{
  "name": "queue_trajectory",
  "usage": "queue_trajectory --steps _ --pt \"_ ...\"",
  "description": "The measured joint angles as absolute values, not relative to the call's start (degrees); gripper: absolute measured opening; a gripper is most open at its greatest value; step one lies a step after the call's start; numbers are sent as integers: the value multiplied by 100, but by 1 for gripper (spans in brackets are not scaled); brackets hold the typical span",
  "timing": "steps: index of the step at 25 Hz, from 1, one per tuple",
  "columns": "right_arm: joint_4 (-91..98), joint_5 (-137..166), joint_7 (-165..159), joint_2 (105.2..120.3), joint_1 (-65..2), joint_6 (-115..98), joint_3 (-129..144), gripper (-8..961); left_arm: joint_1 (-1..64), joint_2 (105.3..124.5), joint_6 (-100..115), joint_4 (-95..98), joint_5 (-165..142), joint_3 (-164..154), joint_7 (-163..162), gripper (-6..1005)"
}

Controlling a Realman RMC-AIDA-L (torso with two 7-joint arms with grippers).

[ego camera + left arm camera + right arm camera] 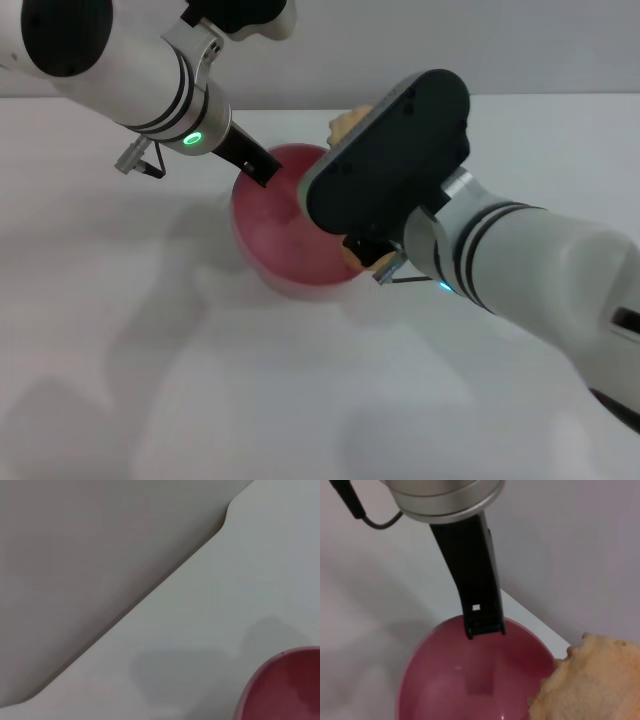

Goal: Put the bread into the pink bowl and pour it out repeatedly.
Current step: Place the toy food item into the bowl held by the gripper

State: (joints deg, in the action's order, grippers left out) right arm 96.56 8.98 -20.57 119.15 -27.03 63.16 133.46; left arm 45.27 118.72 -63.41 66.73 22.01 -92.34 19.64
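The left gripper [262,167] clamps the far-left rim of the pink bowl [275,230], which is held above the tabletop [150,380]. To its right, the right gripper [362,255] hangs over the bowl's right side; it is nearly closed. The bread [592,682] shows at it, just above the bowl, long axis unclear.

The round, deep, glossy pink plastic bowl [285,235] is held above the white tabletop [200,400], near its far edge. The left gripper [262,172] is at the bowl's left rim. The right gripper [365,250] is over the bowl's right side, holding the elongated golden-tan ridged bread [592,685] above the rim there.
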Motion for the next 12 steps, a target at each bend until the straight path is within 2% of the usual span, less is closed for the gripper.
queue_trajectory --steps 12 --pt "9154 840 -2109 11929 -2869 5857 13284 154 4559 11874 -6367 6750 2223 -9298 1959 43"
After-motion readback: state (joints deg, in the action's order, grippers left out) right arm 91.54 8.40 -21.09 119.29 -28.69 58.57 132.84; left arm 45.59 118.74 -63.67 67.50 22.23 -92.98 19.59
